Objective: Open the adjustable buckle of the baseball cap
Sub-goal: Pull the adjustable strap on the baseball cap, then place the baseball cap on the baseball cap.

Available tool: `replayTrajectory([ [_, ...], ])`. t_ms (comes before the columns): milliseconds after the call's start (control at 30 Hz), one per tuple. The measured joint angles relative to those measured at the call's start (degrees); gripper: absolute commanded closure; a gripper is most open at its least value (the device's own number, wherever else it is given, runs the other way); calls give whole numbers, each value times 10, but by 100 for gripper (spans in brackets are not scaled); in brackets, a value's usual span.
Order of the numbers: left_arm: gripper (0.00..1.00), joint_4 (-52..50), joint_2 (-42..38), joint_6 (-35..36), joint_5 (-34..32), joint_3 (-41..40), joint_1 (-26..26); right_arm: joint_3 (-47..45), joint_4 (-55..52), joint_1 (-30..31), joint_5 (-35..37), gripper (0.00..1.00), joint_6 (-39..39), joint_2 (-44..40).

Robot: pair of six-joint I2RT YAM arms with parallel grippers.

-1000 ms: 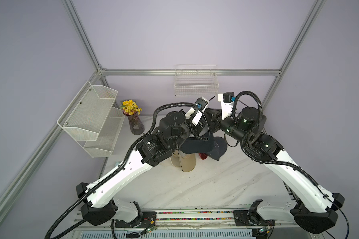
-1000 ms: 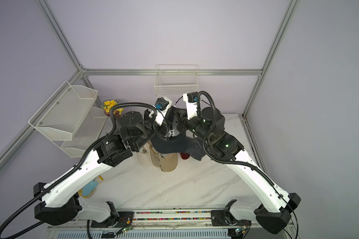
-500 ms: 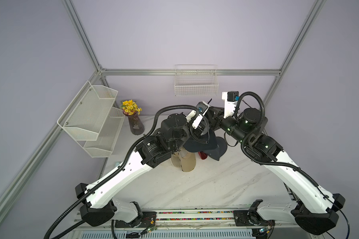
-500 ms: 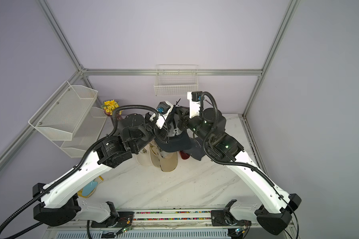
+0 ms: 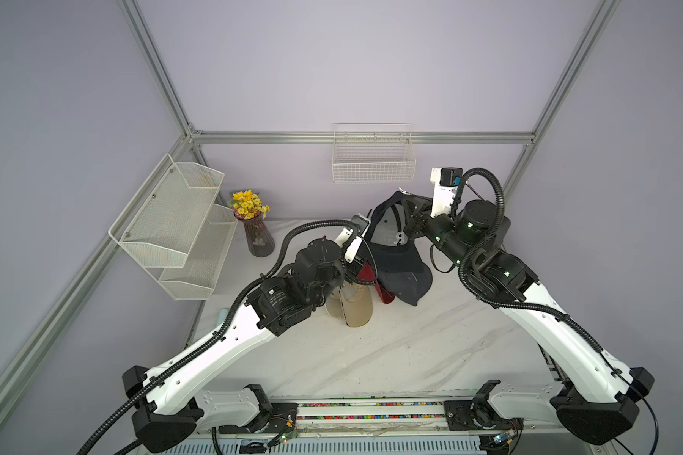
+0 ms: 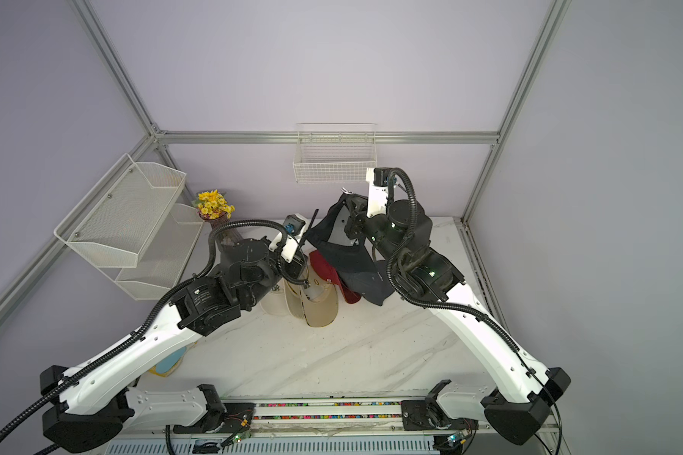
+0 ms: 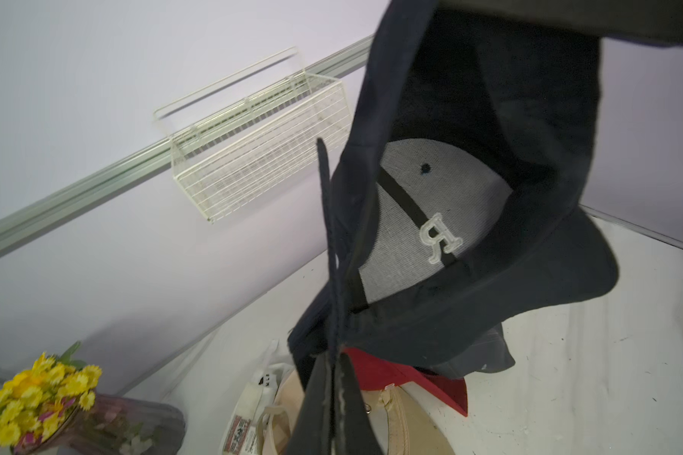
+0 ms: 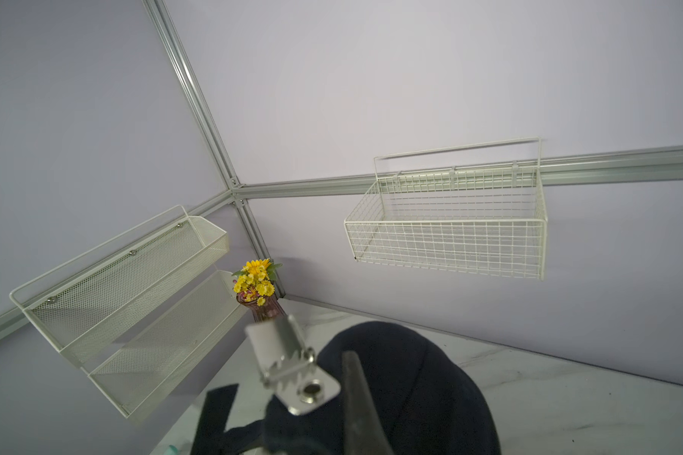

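Note:
A navy baseball cap [image 5: 401, 268] hangs in the air over the back of the table, its inside and a mirrored letter R facing the left wrist view [image 7: 489, 275]. My left gripper [image 7: 334, 356] is shut on the cap's dark strap [image 7: 326, 205], whose free end points upward. My right gripper [image 8: 332, 378] is shut on the cap's back band beside the silver buckle [image 8: 292, 366]. The buckle's toothed flap stands lifted and no strap shows in it. In both top views the buckle [image 5: 401, 192] [image 6: 346, 192] is the cap's highest point.
A red cap [image 6: 324, 268], a beige cap [image 6: 320, 307] and a white cap [image 6: 275, 303] lie on the marble table under the grippers. A vase of yellow flowers [image 5: 258, 236] stands at the back left. A wire basket [image 5: 373, 161] and a mesh shelf [image 5: 178, 228] hang on the walls.
The grippers have drawn apart. The right one rose toward the back right with the cap's band and buckle; the left one dropped toward the front left with the strap.

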Motion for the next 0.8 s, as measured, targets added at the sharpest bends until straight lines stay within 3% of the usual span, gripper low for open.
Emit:
replayTrajectory([
  [133,100,5,-9,-19,-3,-6,61,-1,0,-4,-48,98,14,66],
  [200,96,7,-4,-32,9,-7,96,-8,0,-4,-64,48,20,103],
  [233,70,14,1,-40,20,-11,119,-14,-1,-5,-69,16,20,122],
  [267,33,22,7,-45,31,-19,145,-18,-3,-7,-72,3,20,139],
  [300,19,29,14,-52,38,-28,166,-21,-5,-11,-75,3,20,155],
  [400,0,33,48,-76,47,-57,233,-23,-24,-37,-64,3,9,193],
  [533,0,56,39,-103,31,-135,275,-56,-47,-101,5,3,-14,177],
  [667,0,98,-43,-157,33,-238,353,-209,29,-203,88,3,-29,39],
  [800,0,169,-97,-199,-1,-348,434,-355,143,-311,114,3,-5,-47],
])
